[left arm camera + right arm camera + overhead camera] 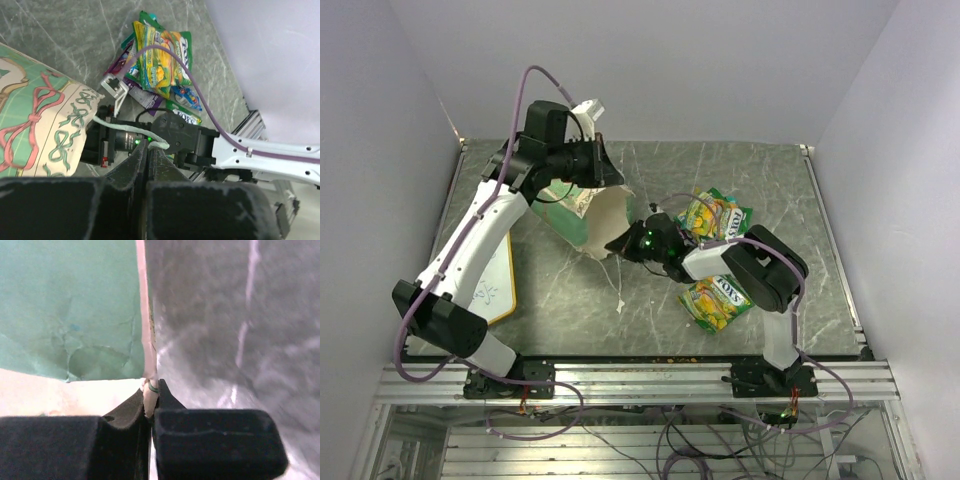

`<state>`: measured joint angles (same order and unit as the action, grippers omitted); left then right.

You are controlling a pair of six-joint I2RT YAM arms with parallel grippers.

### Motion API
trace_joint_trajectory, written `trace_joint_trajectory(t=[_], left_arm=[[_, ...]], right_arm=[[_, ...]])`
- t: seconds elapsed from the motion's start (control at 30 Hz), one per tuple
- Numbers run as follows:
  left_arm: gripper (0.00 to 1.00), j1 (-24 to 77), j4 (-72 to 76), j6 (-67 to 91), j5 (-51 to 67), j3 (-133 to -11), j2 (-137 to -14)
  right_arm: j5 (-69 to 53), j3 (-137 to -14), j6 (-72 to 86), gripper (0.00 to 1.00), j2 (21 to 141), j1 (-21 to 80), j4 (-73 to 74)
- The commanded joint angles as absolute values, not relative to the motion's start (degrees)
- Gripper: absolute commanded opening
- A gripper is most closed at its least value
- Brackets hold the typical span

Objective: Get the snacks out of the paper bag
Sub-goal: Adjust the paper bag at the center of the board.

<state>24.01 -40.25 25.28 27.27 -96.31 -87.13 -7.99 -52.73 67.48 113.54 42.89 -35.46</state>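
The extraction step is judged to be near its end: the snacks (715, 215) lie outside the paper bag (605, 215). Most are piled on the marble-patterned table (650, 165) just right of the bag mouth, and one yellow-green packet (718, 300) lies nearer the arm bases, partly covered by the right arm. The bag is laid on its side at centre-left, with its mouth turned towards the right arm. The right gripper (150, 402) is clamped on the bag's rim, where the mint-green side panel meets the cream edge. The left gripper (148, 155) is closed and appears to be pinching the white string handle (122, 127), although the contact point is partly masked by its own fingers. The next move is judged to call for the mouth to be spread so that the interior can be checked, with tension kept low to avoid tearing the paper. The bag's deep end is hidden beneath the left arm, so it cannot be told whether any packet lies inside. The lower packets of the pile are overlapped and hard to identify.
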Motion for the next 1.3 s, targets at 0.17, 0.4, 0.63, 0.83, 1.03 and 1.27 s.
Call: trace_joint_trajectory(t=[0.17, 0.4, 0.63, 0.83, 1.03, 1.27], left_arm=[[0.07, 29.87, -42.05, 18.23, 22.11, -94.58, -81.27], [0.07, 31.01, -39.55, 20.28, 24.35, -89.27, -78.40], [0.07, 31.85, -40.15, 20.76, 22.50, -88.59, -77.64], [0.07, 31.84, -42.91, 22.08, 19.55, -87.64, -79.26], [0.07, 31.80, -43.26, 26.98, 16.44, -85.17, -80.06], [0.07, 31.23, -44.40, 29.13, 14.60, -80.06, -79.64]], right_arm=[[-5.81, -60.38, 65.00, 0.00, 121.05, 41.92, -47.75], [-3.98, -60.26, 62.89, 0.00, 121.30, 41.23, -48.07], [-3.85, -64.16, 63.53, 0.00, 126.39, 40.80, -51.24], [-5.68, -59.66, 64.74, 0.00, 120.81, 40.39, -48.62], [-8.33, -50.83, 61.26, 0.03, 114.56, 40.88, -41.40], [-7.73, -41.11, 47.41, 0.17, 105.20, 40.87, -32.55]])
